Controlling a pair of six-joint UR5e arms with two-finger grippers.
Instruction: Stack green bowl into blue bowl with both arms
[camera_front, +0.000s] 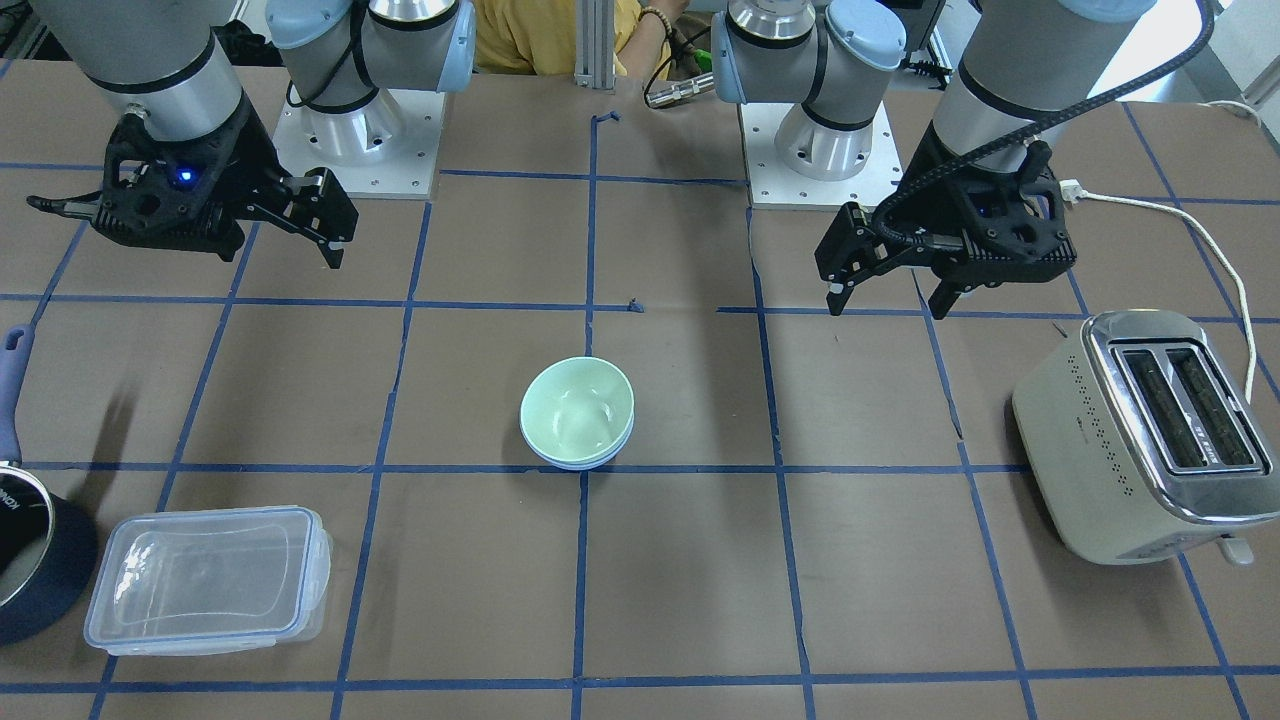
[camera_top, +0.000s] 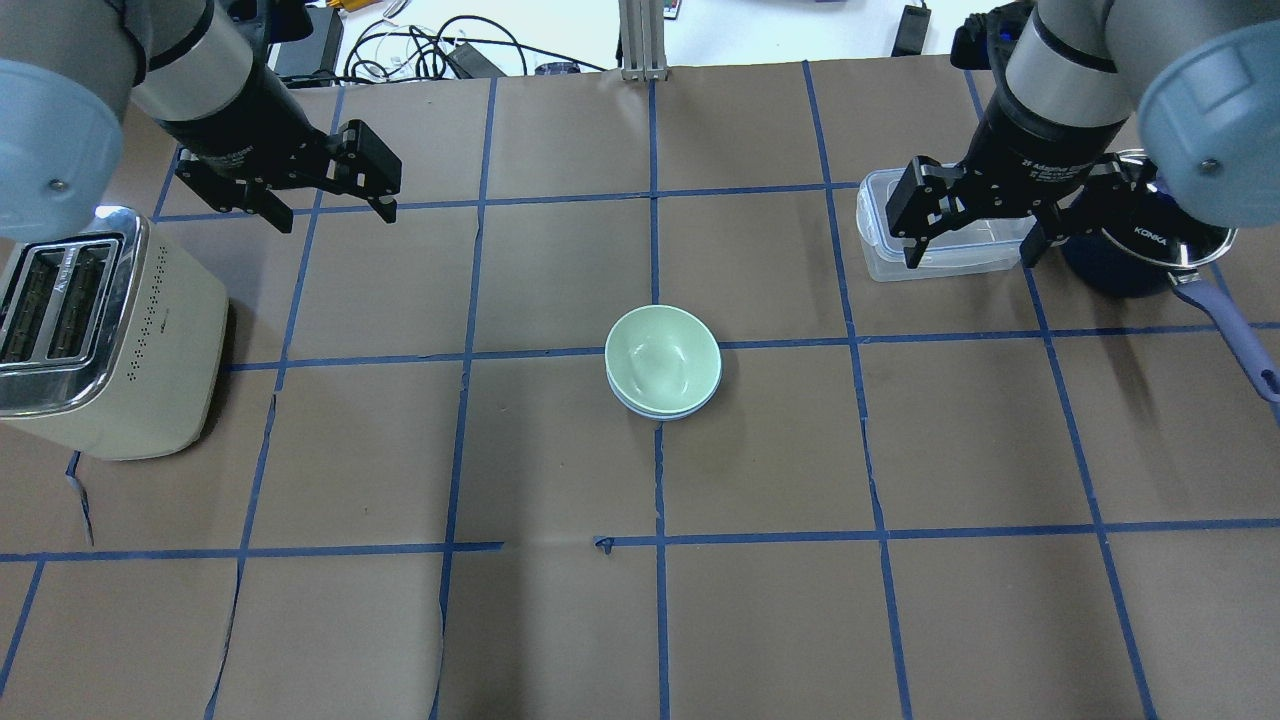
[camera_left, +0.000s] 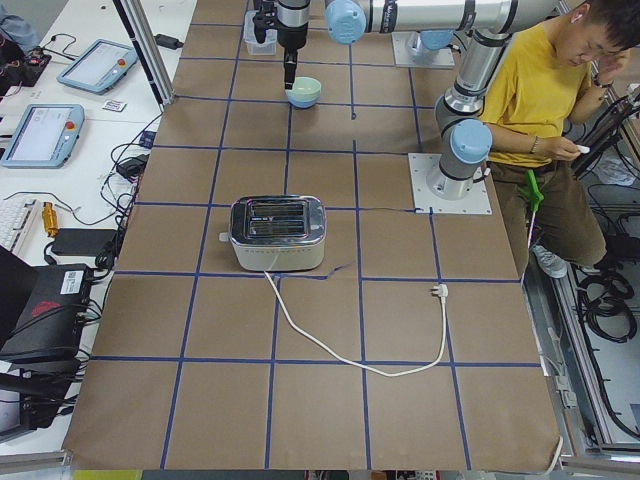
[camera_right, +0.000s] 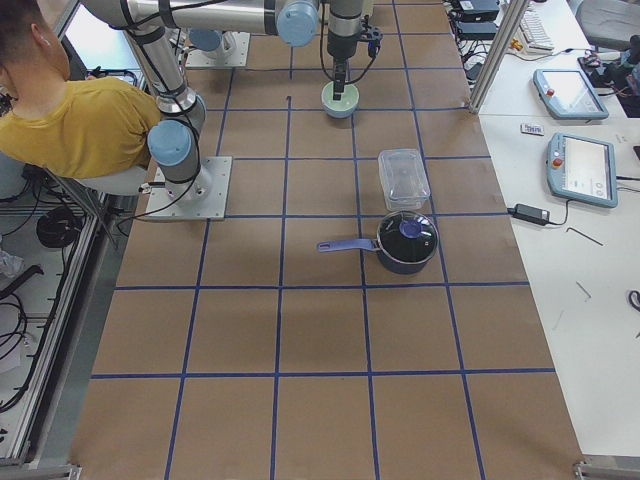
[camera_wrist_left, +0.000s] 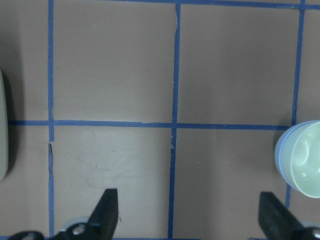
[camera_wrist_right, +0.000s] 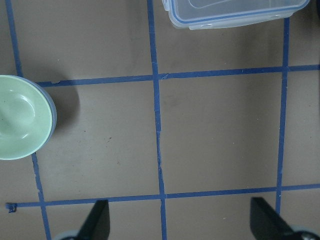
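Bowls sit nested near the centre of the front-facing frame on the brown worktop (camera_front: 700, 590): the green bowl (camera_front: 577, 405) rests upright inside the blue bowl (camera_front: 578, 464), of which only a thin pale rim shows beneath it. The pair stands at a blue tape line (camera_front: 800, 468). Neither tool touches them. The left tool (camera_top: 337, 215) hangs in the upper left of the overhead frame, above the worktop and well apart from the bowls, its jaws spread wide with nothing between them. Its wrist view shows the black fingertips (camera_wrist_left: 107, 207) near the bottom corners, bare paper between them, and the stacked bowls cut off by the right edge. The right tool (camera_top: 970, 257) hangs in the upper right of the overhead frame, likewise spread wide and holding nothing, above bare worktop short of a clear plastic box (camera_top: 885, 240). In its wrist view the bowls lie at the left edge and the box along the top. A dark blue pot (camera_top: 1130, 270) with a glass lid and a long handle stands just beside the box, at the right edge of the overhead frame. A cream toaster (camera_top: 110, 340) with a chrome top stands at that frame's left edge. In the left side view its white cord (camera_left: 340, 345) trails over the worktop, with the plug (camera_left: 440, 291) lying loose on the paper. A person (camera_left: 540, 90) in a yellow shirt sits at the upper right of that view, just beside the arm bases.
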